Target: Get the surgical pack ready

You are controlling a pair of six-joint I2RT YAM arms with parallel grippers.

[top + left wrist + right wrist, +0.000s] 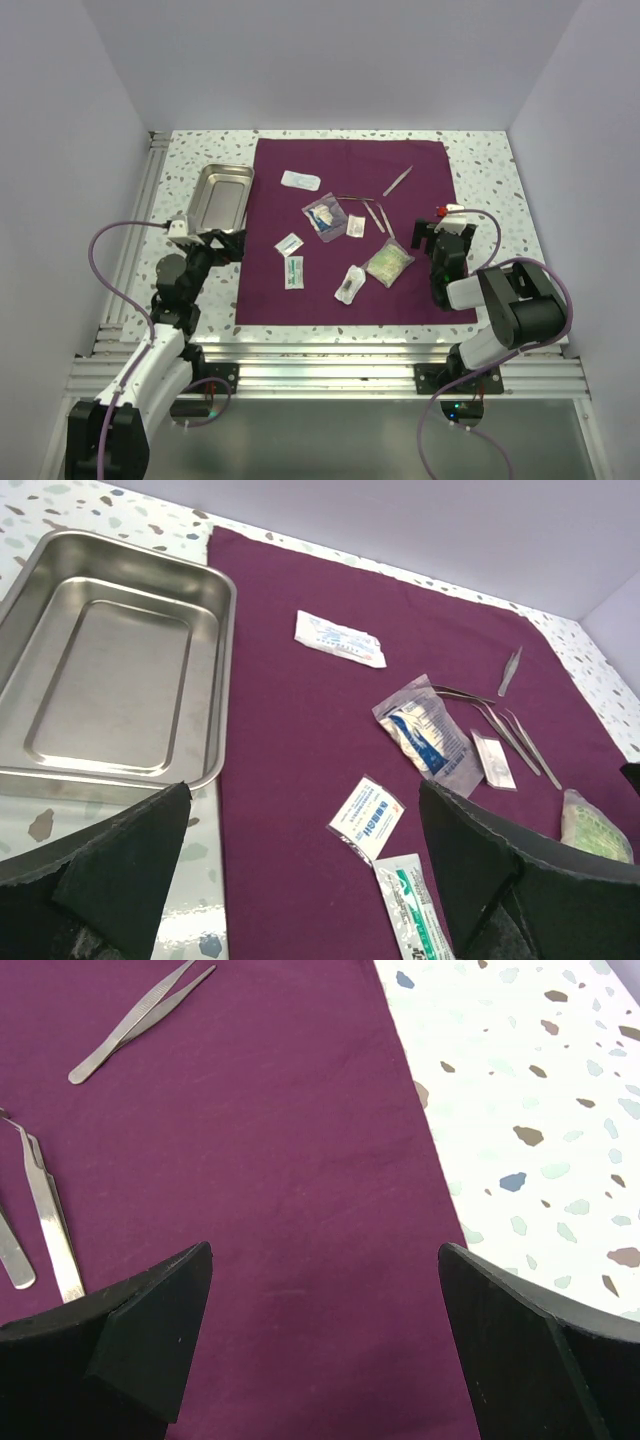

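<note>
- cloth: a large deep purple-maroon fabric sheet (275,215) lies unfolded and flat on the white speckled table (485,190); it is the surgical pack's wrap, not yet folded round anything
- a shallow rectangular shiny steel tray (222,195) sits on the table by the cloth's far left corner, its right rim right against the cloth's edge; nothing lies in it
- scattered on the cloth: a white sachet (299,180) near the far left; a clear pouch with blue and white contents (325,217) at the middle; a small white packet (355,225) just beside it; thin steel forceps (375,215) beside that packet; steel tweezers (397,180) farther back, apart from the rest
- nearer the arms lie a small white square sachet (289,243), a green and white strip sachet (294,271), a clear packet with something dark inside (349,283) and a pouch of pale green material (388,262)
- left gripper (222,242) hovers over the cloth's left edge, just near of the tray; jaws spread wide, holding nothing
- right gripper (442,232) hangs above the cloth's right edge; jaws wide apart, empty, cloth and bare table showing between them
</note>
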